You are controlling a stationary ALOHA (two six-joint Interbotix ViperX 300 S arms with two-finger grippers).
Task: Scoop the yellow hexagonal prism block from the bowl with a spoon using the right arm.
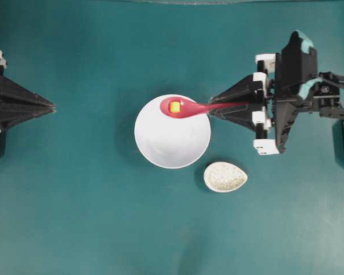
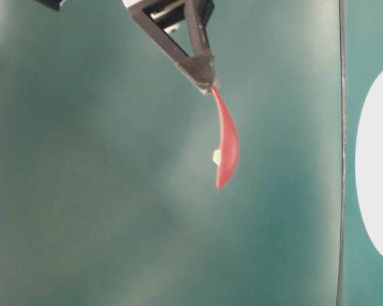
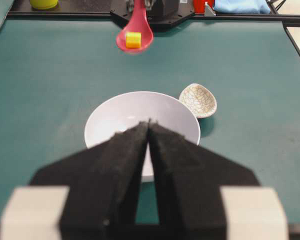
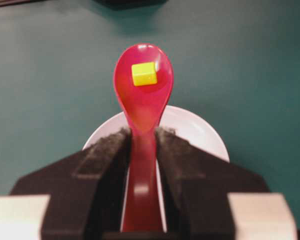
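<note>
My right gripper [image 1: 213,109] is shut on the handle of the pink-red spoon [image 1: 186,107] and holds it level above the white bowl [image 1: 172,137]. The yellow hexagonal prism block [image 1: 175,106] lies in the spoon's scoop. In the right wrist view the spoon [image 4: 142,100] sticks out between the jaws with the block [image 4: 143,74] in the scoop, and the bowl [image 4: 200,130] is below. The left wrist view shows the spoon [image 3: 135,35] raised high over the bowl [image 3: 120,117]. My left gripper [image 1: 53,106] is shut and empty at the left edge, far from the bowl.
A speckled beige egg-shaped spoon rest [image 1: 225,176] lies on the teal table just right of the bowl's front side. It also shows in the left wrist view [image 3: 198,100]. Coloured objects sit at the table's far edge in the left wrist view.
</note>
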